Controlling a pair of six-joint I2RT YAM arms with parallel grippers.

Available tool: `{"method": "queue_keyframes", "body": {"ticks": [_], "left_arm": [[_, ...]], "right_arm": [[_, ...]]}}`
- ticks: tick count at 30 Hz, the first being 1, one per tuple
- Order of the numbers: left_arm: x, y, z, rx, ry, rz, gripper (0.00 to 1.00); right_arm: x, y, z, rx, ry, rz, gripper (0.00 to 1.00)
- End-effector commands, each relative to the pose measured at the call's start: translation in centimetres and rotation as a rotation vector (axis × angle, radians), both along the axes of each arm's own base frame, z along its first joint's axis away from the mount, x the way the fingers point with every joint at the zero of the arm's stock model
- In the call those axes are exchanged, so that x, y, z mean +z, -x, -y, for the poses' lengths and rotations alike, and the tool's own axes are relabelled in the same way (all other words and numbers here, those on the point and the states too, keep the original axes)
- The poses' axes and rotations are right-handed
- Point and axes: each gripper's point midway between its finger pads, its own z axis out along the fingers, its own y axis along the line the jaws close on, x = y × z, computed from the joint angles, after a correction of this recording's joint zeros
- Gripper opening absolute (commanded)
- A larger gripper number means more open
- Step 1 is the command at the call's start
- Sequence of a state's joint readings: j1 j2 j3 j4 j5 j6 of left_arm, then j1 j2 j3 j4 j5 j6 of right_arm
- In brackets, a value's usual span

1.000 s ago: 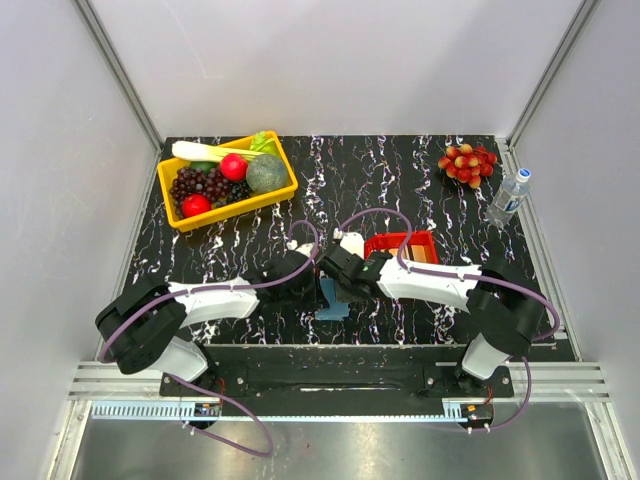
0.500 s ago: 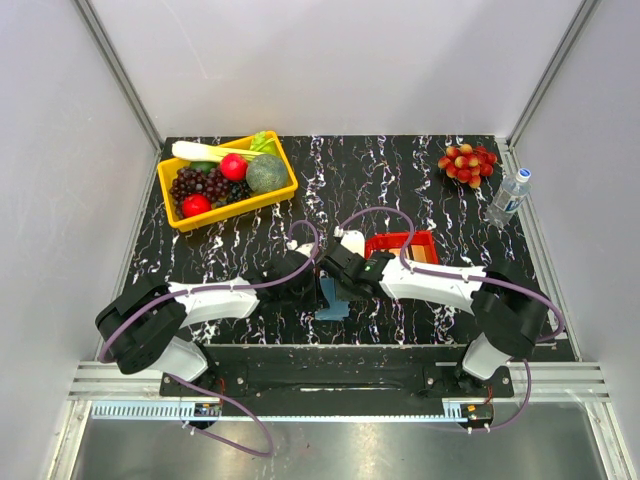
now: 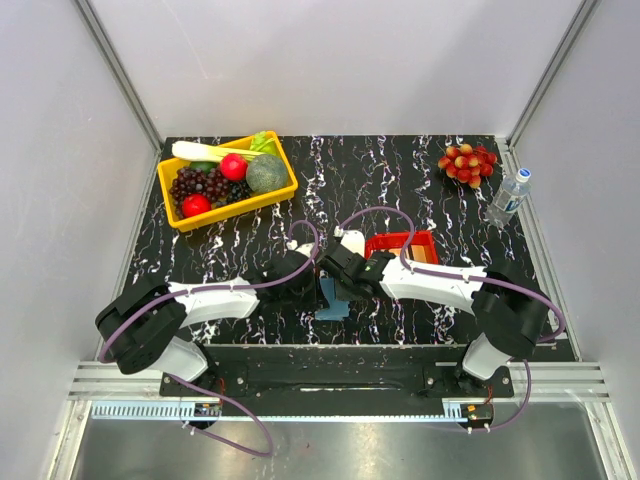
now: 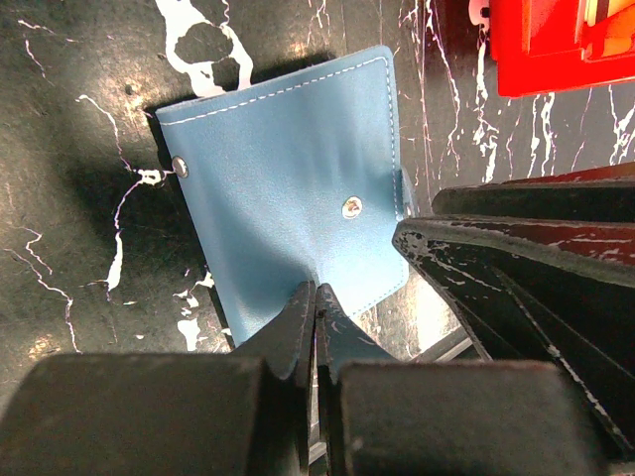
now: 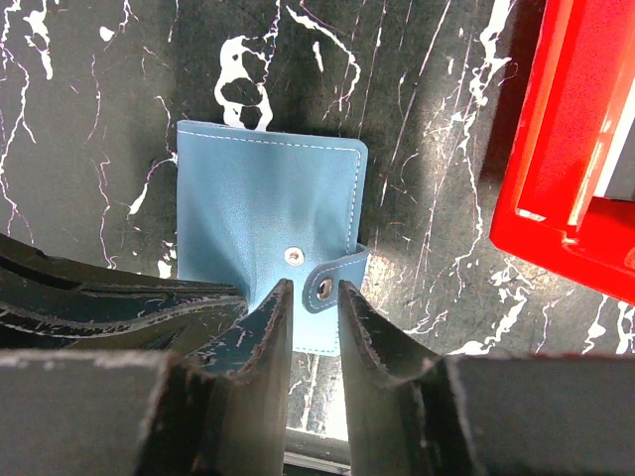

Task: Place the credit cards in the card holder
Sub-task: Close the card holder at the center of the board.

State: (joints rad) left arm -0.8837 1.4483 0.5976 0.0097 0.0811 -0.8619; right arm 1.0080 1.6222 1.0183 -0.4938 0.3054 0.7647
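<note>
The blue card holder (image 4: 283, 188) lies closed on the black marbled table, its snap flap (image 5: 327, 286) undone at the right side; it also shows in the right wrist view (image 5: 263, 203) and in the top view (image 3: 333, 306). My left gripper (image 4: 316, 290) is shut, its tips pressing on the holder's cover near its near edge. My right gripper (image 5: 310, 290) is open a little, with the flap between its fingertips. Both grippers meet over the holder in the top view. Credit cards (image 3: 424, 258) lie in the red tray, only their tan and white edges showing.
The red tray (image 5: 556, 188) stands just right of the holder. A yellow bin (image 3: 287, 190) of fruit and vegetables sits at the back left. A bunch of red fruit (image 3: 467, 163) and a water bottle (image 3: 510, 197) are at the back right. The table's front edge is close in front of the holder.
The right arm has shifted very slightly. The left arm and the card holder have not moved.
</note>
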Motion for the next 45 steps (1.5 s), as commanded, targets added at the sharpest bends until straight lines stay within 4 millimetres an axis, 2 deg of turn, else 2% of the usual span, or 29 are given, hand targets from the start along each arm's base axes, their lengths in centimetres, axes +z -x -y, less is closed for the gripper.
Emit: {"method": "queue_keyframes", "body": {"ticks": [1, 10, 15, 17, 20, 21, 26, 34, 39, 45], "left_arm": [[-1.3, 0.8, -0.8, -0.006, -0.044, -0.022, 0.0], [-1.3, 0.8, -0.8, -0.006, -0.043, -0.021, 0.0], [-1.3, 0.8, -0.8, -0.006, -0.043, -0.021, 0.0], [-1.3, 0.8, -0.8, -0.006, -0.042, -0.021, 0.0], [-1.4, 0.8, -0.8, -0.007, -0.044, -0.023, 0.0], [-1.3, 0.8, -0.7, -0.009, -0.041, -0.022, 0.0], [-1.5, 1.0, -0.9, -0.007, -0.047, -0.027, 0.0], [-1.5, 0.9, -1.0, -0.001, -0.046, -0.028, 0.0], [-1.7, 1.1, -1.0, -0.007, -0.049, -0.034, 0.0], [-1.8, 1.1, -0.6, -0.021, -0.033, -0.031, 0.0]], "right_arm": [[0.7, -0.5, -0.4, -0.012, -0.016, 0.039, 0.29], [0.2, -0.4, -0.3, -0.015, -0.005, 0.03, 0.27], [0.4, -0.5, -0.5, -0.014, -0.011, 0.031, 0.17], [0.4, -0.5, -0.4, -0.014, -0.007, 0.034, 0.16], [0.4, -0.4, -0.4, -0.015, -0.01, 0.031, 0.06], [0.4, -0.3, -0.4, -0.012, -0.012, 0.031, 0.01], [0.4, -0.2, -0.4, -0.012, -0.019, 0.026, 0.0], [0.9, 0.1, -2.5, 0.03, -0.167, 0.009, 0.0], [0.8, -0.6, -2.0, 0.009, -0.166, 0.009, 0.0], [1.7, -1.4, -1.8, -0.01, -0.216, 0.025, 0.0]]}}
